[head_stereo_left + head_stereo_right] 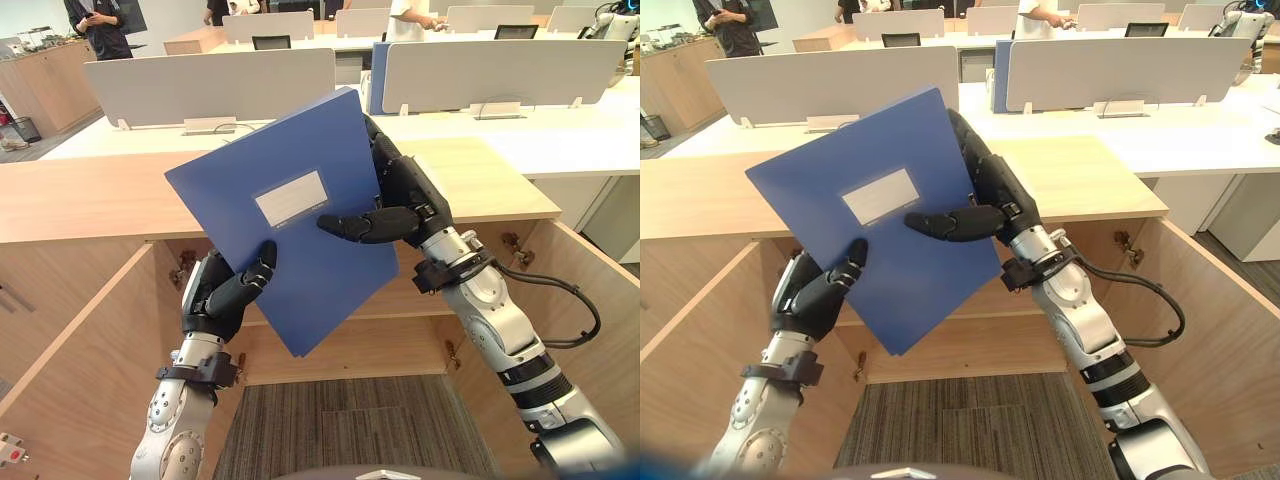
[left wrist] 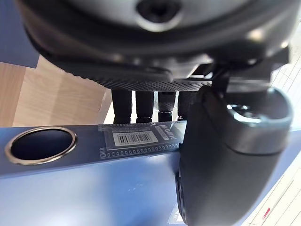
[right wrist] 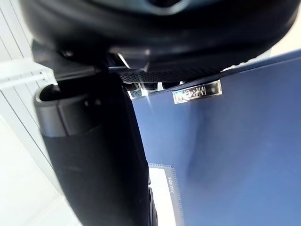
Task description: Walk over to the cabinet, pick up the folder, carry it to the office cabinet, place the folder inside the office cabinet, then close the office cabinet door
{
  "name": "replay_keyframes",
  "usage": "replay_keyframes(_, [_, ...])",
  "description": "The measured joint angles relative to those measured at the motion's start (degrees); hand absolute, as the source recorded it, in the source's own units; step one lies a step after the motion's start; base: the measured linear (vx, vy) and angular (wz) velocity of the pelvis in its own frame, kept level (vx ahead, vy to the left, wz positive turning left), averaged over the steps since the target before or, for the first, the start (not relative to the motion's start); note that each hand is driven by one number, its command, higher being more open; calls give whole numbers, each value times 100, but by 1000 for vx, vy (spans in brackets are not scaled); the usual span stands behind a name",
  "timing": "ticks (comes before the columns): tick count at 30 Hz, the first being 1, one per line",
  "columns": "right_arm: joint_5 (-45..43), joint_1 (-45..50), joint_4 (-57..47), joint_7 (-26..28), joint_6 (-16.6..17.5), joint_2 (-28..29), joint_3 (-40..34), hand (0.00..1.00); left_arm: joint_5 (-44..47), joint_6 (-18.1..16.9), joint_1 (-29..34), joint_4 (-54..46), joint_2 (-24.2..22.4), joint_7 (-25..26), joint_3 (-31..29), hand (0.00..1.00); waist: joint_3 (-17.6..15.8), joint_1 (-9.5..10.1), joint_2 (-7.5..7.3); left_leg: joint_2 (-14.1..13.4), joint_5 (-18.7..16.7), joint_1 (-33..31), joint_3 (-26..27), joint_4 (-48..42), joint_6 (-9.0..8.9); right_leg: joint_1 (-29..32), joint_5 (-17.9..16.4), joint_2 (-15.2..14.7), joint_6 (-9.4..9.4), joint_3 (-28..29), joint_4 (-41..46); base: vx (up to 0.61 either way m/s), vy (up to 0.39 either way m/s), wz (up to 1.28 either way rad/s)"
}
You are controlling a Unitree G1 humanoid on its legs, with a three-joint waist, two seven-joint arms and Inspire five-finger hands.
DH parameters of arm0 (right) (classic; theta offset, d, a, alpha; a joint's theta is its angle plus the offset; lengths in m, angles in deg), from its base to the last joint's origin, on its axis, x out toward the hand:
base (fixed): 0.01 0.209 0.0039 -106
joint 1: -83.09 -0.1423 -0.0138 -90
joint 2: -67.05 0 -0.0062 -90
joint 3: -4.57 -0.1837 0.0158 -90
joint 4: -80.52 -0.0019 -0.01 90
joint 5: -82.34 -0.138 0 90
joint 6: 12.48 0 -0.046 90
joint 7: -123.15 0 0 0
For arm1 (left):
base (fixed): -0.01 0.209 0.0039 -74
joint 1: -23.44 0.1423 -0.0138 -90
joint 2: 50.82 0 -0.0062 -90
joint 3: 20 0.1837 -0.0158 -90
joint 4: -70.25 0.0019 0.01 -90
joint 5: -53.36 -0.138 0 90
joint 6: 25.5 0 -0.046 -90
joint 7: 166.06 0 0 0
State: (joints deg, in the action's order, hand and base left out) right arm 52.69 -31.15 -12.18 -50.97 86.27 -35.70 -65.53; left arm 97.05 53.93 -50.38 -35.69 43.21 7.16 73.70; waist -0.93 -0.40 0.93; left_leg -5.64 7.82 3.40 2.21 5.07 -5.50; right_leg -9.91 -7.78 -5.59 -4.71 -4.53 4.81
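Observation:
A blue folder (image 1: 290, 210) with a pale label is held up, tilted, in front of the open office cabinet (image 1: 470, 180). My left hand (image 1: 222, 292) grips its lower left edge, thumb on the front and fingers behind. My right hand (image 1: 395, 205) is open around the right edge, thumb across the front and fingers behind. In the left wrist view the folder's spine (image 2: 94, 141) with its metal ring hole lies between my fingers (image 2: 150, 106) and thumb. In the right wrist view the thumb (image 3: 94, 155) is held open over the blue cover (image 3: 235, 155).
The cabinet's two doors (image 1: 70, 370) (image 1: 590, 330) stand open to either side, with a wooden shelf (image 1: 350, 350) inside and grey carpet (image 1: 350, 425) below. Behind are white desks with partition screens (image 1: 210, 85), and people (image 1: 100, 25) stand at the back.

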Motion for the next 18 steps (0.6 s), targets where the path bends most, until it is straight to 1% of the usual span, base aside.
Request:
replay_keyframes(2, [-35,-168,84,55,-6,-264,170,100,180,1,0,0,224,-67,13,0,14,1,6,-2,25,-44,-3,1,3,44,20,4,7,-1,-3,-46,7,-1])
replay_keyframes(3, [-128,-330,181,130,-8,-458,303,0,307,3,-1,0,371,-101,2,0,20,0,9,-4,38,-66,1,1,8,73,34,6,12,5,-4,-38,8,-2])
replay_keyframes(5, [-273,-539,298,225,-10,-753,515,0,459,8,-1,0,613,-115,-26,0,23,4,5,-5,47,-70,4,1,10,76,49,6,10,8,-11,-41,11,-1])
replay_keyframes(7, [-599,-740,432,391,-12,-1188,811,0,659,87,-9,0,1027,-208,-83,0,70,21,-26,-7,54,-81,6,0,8,81,65,9,11,9,-28,-16,5,0])
replay_keyframes(8, [-682,-777,466,424,-13,-1296,888,0,698,101,-10,0,1144,-232,-102,0,90,32,-36,-7,54,-84,6,0,7,82,69,9,11,9,-34,0,0,0])
replay_keyframes(10, [-1177,-876,499,854,-115,-1800,1346,0,755,116,-127,0,1661,-638,-89,0,132,91,-80,-11,55,-94,8,0,6,82,82,15,12,10,-60,0,0,0])
replay_keyframes(13, [-1737,-876,504,1272,-165,-2158,1649,0,741,122,-147,22,2020,-730,-214,0,137,103,-88,-12,57,-106,20,0,3,99,91,15,10,23,-64,0,0,0])
replay_keyframes(15, [-2038,-875,503,1487,-181,-2320,1782,0,733,122,-206,81,2095,-797,-246,0,142,115,-92,-14,59,-106,20,0,1,100,91,16,10,23,-62,0,0,0])
replay_keyframes(18, [-2224,-873,493,1557,-163,-2395,1822,0,736,121,-309,156,2115,-889,-224,0,153,153,-111,-24,60,-108,22,0,-2,105,92,25,11,25,-61,0,0,0])
